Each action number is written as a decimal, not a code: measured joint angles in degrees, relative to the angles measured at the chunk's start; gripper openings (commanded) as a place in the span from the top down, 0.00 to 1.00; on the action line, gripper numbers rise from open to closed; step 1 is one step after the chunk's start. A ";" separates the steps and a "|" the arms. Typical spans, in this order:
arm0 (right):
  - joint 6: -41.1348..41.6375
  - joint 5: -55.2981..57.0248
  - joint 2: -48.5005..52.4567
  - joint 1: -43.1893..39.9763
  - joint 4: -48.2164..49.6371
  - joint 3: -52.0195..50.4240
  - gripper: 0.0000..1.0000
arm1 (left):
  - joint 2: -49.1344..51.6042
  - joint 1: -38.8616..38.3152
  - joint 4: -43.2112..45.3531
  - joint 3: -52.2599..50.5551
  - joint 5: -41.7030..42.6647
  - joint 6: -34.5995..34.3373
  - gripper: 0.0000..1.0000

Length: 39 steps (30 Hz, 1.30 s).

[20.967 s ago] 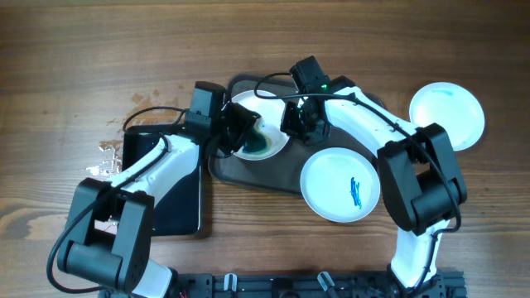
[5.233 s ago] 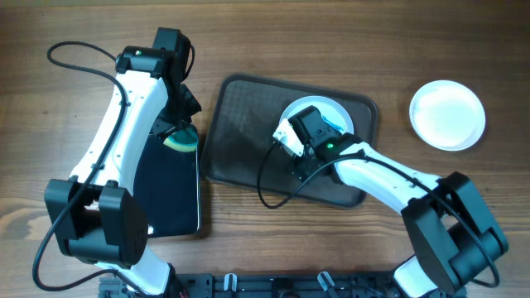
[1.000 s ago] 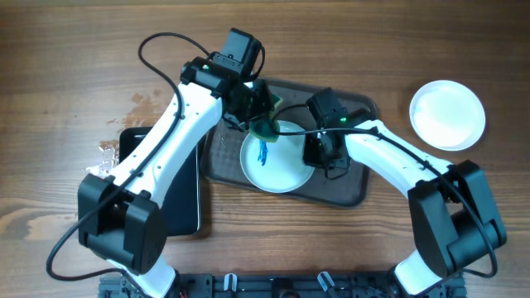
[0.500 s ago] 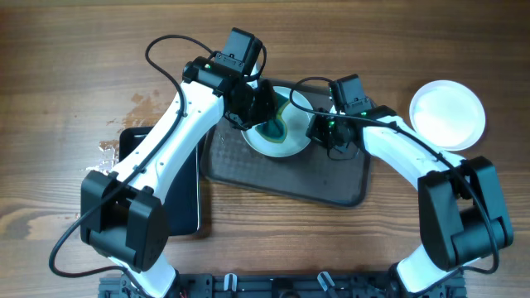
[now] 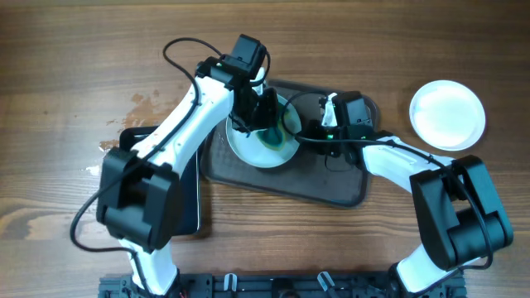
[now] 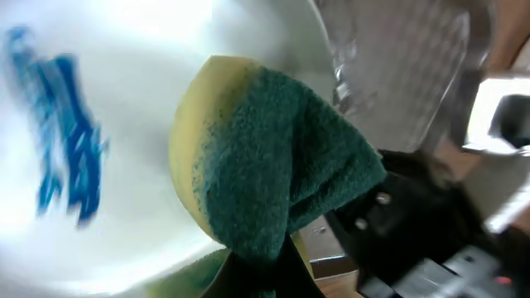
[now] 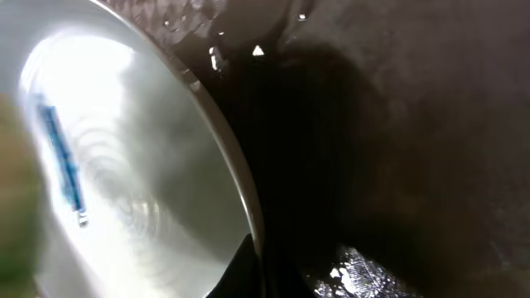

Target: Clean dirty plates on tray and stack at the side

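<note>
Over the surface [image 5: 66,66], right end effector [image 5: 310,129] pinches the plate [image 5: 245,146], left end effector [image 5: 267,124] clamps the sponge [image 6: 265,165]; now scrub the scribble [image 6: 70,157].

Brown wood-grain table [image 5: 66,50], evenly lit

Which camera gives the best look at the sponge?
The left wrist view: the sponge sits large and close, green pad over yellow foam. Overhead shows only a small green patch on the plate. The right wrist shows just a green blur at its left edge.
</note>
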 measured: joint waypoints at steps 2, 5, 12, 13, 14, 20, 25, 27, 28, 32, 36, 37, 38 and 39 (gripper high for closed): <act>-1.29 -0.52 0.00 0.00 -0.04 0.00 0.95 | 1.20 0.00 -0.02 0.00 0.61 3.74 0.96; -2.05 -0.66 0.00 -0.11 -0.76 0.00 0.95 | 1.36 0.00 -0.02 0.00 0.52 7.54 0.96; -3.74 0.15 0.00 -5.16 -5.03 0.00 0.95 | 1.36 0.00 -0.09 0.00 -1.79 10.25 0.96; -4.92 1.14 -0.11 -5.86 -6.16 0.00 0.95 | 1.36 0.00 -0.07 0.00 -1.97 10.25 0.96; -6.03 2.05 -0.26 -6.19 -7.48 0.00 0.95 | 1.36 0.00 -0.09 0.00 -2.21 10.27 0.96; -14.73 9.14 -3.04 -6.36 -14.62 0.61 0.95 | 1.36 0.00 0.31 0.00 -2.73 10.47 0.96; -17.25 11.45 -3.26 -6.34 -14.88 0.87 0.95 | 1.36 0.00 1.40 0.00 -2.69 10.47 0.96; -17.44 11.43 -3.26 -6.34 -14.88 0.92 0.95 | 1.60 0.00 2.67 0.00 -1.07 10.49 0.96; -17.46 11.41 -3.26 -6.34 -14.88 0.92 0.95 | 1.84 0.00 3.06 0.00 -0.39 10.51 0.96; -17.44 11.41 -3.26 -6.34 -14.91 0.92 0.95 | 5.46 -0.09 5.27 0.00 4.15 10.45 0.96; -17.31 11.41 -3.26 -6.34 -15.13 0.94 0.95 | 10.05 -0.11 7.02 -0.02 7.15 9.94 0.96; -17.22 11.41 -3.26 -6.34 -15.17 0.94 0.96 | 11.02 -0.11 8.41 -0.04 8.66 9.88 0.96; -17.16 11.41 -3.26 -6.34 -15.19 0.94 0.95 | 11.80 -0.11 9.86 -0.04 10.10 9.55 0.96; -16.96 11.43 -3.26 -6.34 -15.26 0.94 0.96 | 12.44 -0.22 11.17 -0.04 11.34 9.31 0.96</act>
